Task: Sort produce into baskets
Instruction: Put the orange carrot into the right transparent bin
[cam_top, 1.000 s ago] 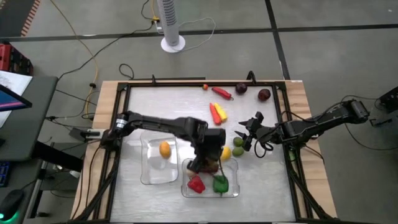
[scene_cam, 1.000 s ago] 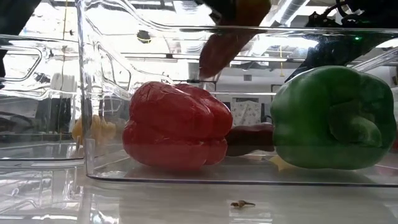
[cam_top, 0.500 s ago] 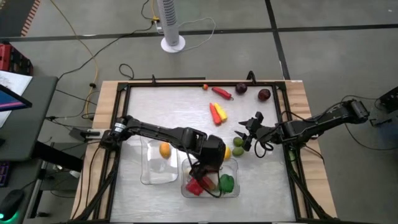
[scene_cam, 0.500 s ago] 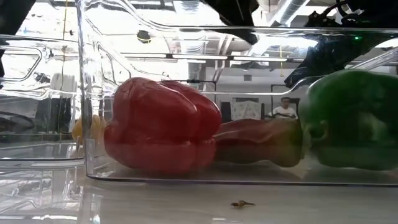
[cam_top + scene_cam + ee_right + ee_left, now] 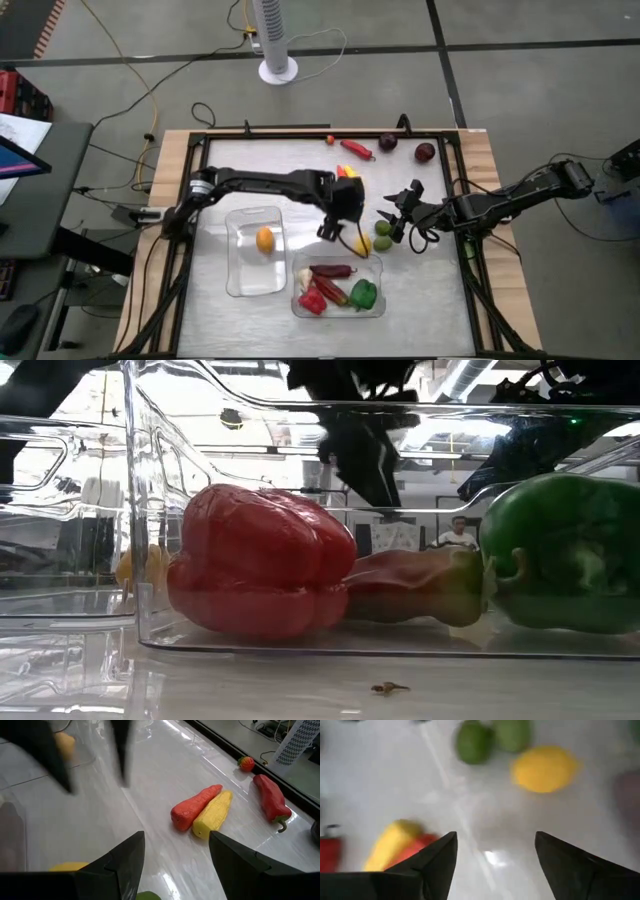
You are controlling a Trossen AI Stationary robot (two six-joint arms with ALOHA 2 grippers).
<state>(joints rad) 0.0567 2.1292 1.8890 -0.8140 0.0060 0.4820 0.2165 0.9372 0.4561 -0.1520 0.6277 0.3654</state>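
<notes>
Clear plastic, two tubs. The front tub [image 5: 375,308] is holding a red pepper [image 5: 313,300], a green pepper [image 5: 364,294], a pale garlic piece [image 5: 304,276] and two red chillies — the upper chilli [image 5: 332,270] lying along the tub's long side, stem toward the green pepper, the other [image 5: 331,291] slanting across between the two peppers. In the low view the red pepper [image 5: 262,563] is sitting left of the green pepper [image 5: 570,554], with a chilli [image 5: 415,588] lying flat between them.

The second tub [image 5: 240,270], just left of the front tub, is holding one orange-yellow round [image 5: 265,239].

Left gripper [image 5: 340,229] is hovering just behind the front tub, fingers spread, nothing between them. Its wrist view is showing a lemon [image 5: 544,768], two limes [image 5: 475,741], and a yellow and a red pepper [image 5: 390,844] lying side by side.

Right gripper [image 5: 401,215] is waiting right of the limes, jaws apart — empty. Farther behind the front tub: a long red chilli [image 5: 355,149] and two dark purple rounds [image 5: 388,142].
</notes>
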